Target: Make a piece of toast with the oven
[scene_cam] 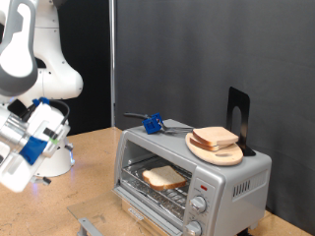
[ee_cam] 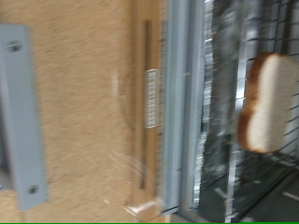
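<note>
Oven mouth is open: glass door dropped flat in front, so approach has to clear the door panel. Inside, a piece of toast sits on the wire rack, taking the middle; some bare rack on either side. Oven roof is cluttered: round wooden board with bread, black stand, blue-handled tool. Gripper hangs at exterior view's left, well apart from the opening, bare tabletop between.

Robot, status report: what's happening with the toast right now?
Gripper raised at exterior view's left, away from oven, holding nothing visible. Toast on rack inside, door open. More bread on board atop oven.
</note>
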